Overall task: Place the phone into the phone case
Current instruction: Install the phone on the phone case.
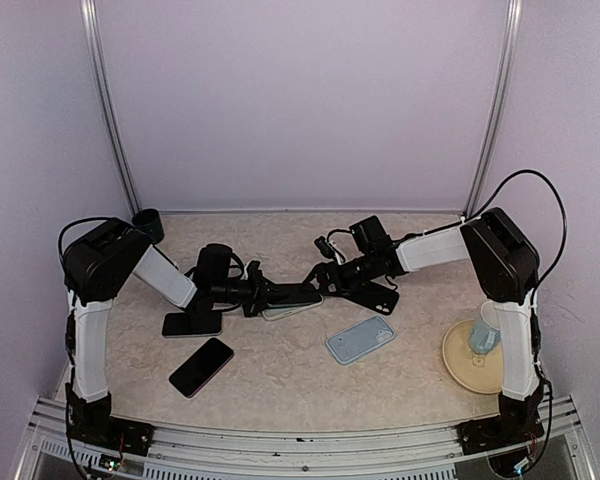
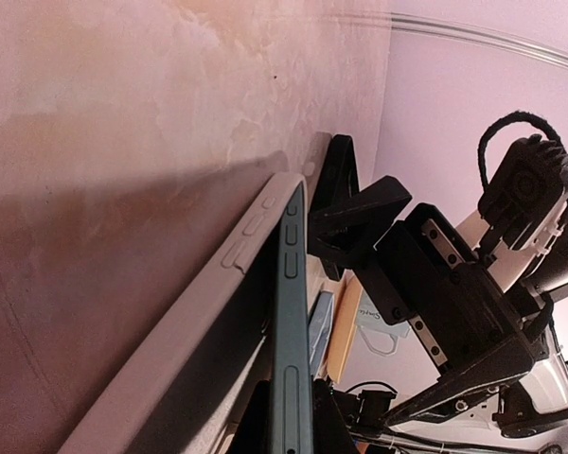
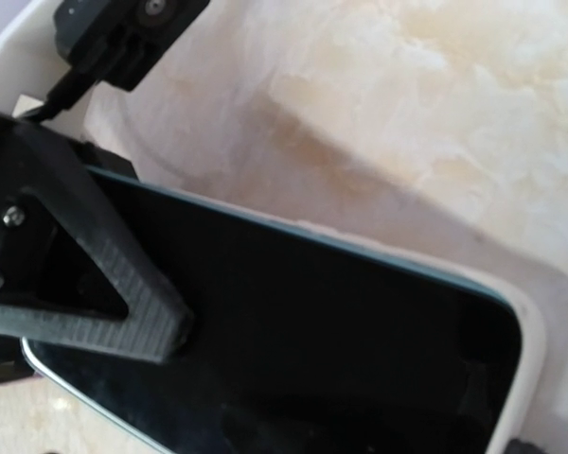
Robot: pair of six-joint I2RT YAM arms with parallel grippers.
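- Teal-edged, black-screened phone [image 1: 296,296]: at mid-tabletop between the two arms. One end sits inside the rim of the pale beige soft phone case [image 2: 194,317]. The end nearer the left arm is tilted up out of the case.
- Phone case: lies flat on the mottled beige tabletop [image 1: 280,395], directly beneath the phone.
- Left fingers [image 1: 257,297]: closed, pinching the raised end of the phone from its two faces.
- Right fingers [image 3: 123,312]: spread wide and holding nothing. One black fingertip is at the edge of the phone's seated end.
- Light blue empty case [image 1: 360,339]: flat on the tabletop, just in front of the right fingers.
- Two further dark phones: one [image 1: 192,324] under the left forearm, one [image 1: 201,366] nearer the front edge.
- Round tan plate [image 1: 462,368]: beside the right arm's base, carrying a pale blue cup [image 1: 485,332].
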